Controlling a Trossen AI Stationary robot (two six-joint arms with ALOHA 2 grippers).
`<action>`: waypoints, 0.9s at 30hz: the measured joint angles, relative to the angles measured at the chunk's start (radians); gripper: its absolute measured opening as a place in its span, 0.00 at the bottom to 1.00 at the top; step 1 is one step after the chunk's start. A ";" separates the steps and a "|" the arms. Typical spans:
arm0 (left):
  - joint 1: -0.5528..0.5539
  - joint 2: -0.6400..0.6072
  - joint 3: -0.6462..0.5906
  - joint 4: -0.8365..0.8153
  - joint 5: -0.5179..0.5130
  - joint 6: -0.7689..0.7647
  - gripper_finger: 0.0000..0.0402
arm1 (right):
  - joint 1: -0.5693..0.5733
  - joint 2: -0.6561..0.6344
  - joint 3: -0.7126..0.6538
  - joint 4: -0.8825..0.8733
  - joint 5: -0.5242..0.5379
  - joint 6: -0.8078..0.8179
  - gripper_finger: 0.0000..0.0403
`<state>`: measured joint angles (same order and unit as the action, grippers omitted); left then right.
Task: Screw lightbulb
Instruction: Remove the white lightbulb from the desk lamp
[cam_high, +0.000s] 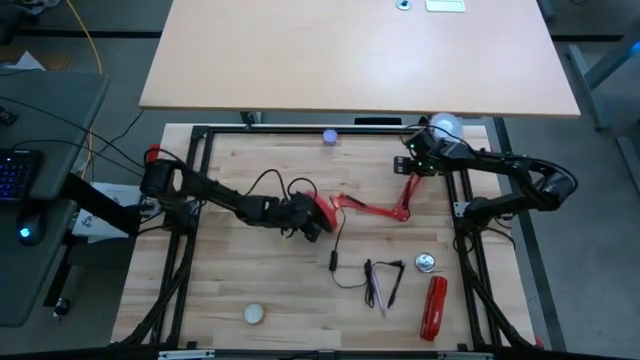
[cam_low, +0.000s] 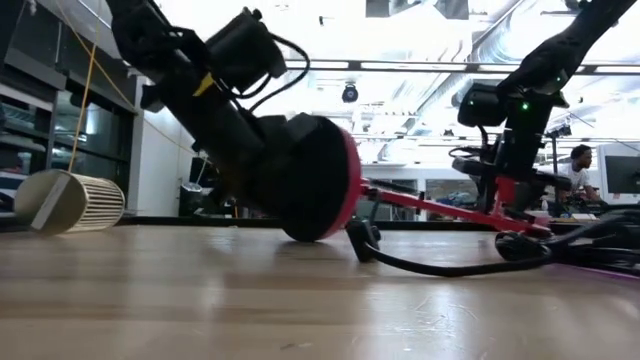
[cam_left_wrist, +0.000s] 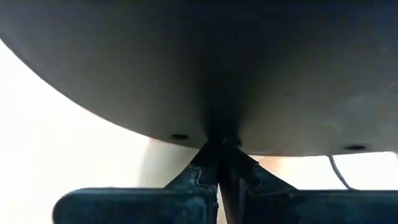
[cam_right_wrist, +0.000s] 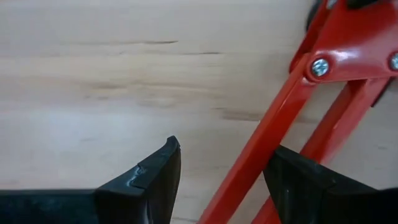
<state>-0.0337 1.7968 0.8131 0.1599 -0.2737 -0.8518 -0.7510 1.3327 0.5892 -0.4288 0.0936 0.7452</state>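
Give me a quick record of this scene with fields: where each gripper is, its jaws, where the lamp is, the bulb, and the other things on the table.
left gripper: at the red lamp's base, jaws shut on the base's rim
right gripper: above the lamp's arm, jaws open astride a red bar
lamp: lying across the middle of the wooden table
lightbulb: at the far right edge, behind the right gripper
other things: red flat tool, black cable

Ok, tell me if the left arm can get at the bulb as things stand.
Probably not. The left claw is shut on the lamp base mid-table, while the bulb lies at the far right edge, beside the right arm, well across the table.
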 joint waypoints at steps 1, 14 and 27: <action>0.010 -0.002 -0.001 -0.011 0.001 0.006 0.00 | 0.009 0.000 0.000 0.013 -0.012 -0.008 0.52; 0.113 -0.001 -0.001 -0.058 0.062 0.089 0.00 | 0.125 0.078 0.005 0.203 -0.111 -0.073 0.52; 0.213 -0.003 0.003 -0.102 0.163 0.209 0.00 | 0.161 0.109 -0.001 0.426 -0.393 -0.194 0.52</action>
<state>0.1797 1.7943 0.8162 0.0574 -0.1107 -0.6427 -0.5897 1.4418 0.5880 -0.0026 -0.2993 0.5515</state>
